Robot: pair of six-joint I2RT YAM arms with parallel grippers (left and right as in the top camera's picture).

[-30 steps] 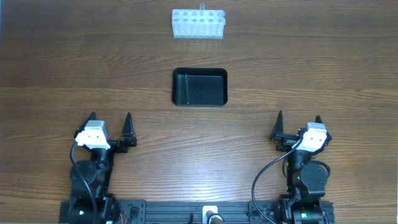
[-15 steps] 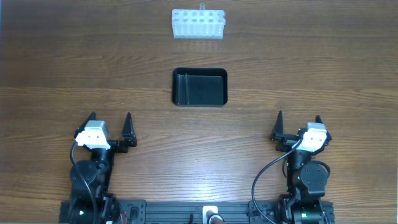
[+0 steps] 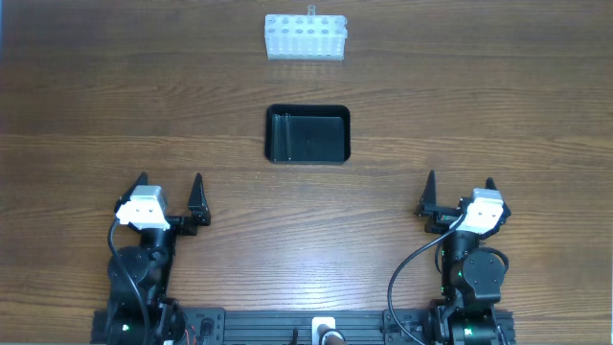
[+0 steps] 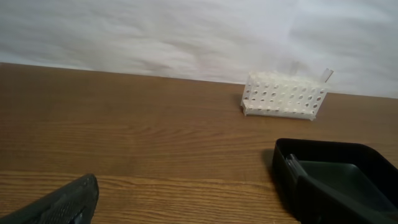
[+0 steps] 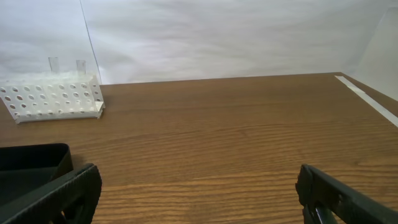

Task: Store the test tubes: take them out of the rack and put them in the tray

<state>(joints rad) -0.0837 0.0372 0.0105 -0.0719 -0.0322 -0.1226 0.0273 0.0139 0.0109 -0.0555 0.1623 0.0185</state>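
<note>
sitting folded: left arm [image 3: 141, 251], right arm [image 3: 473, 257], both jaws spread.

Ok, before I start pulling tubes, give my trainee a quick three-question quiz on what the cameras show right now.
1. True or false: the black rectangular plastic tray lies closer to the left gripper and right gripper than the white perforated plastic rack does.
2. The left gripper is: A) shut on a tube, B) open and empty, C) inside the tray.
3. Where do the clear test tubes stand?
Key: 1 true; 2 B; 3 in the rack.
</note>
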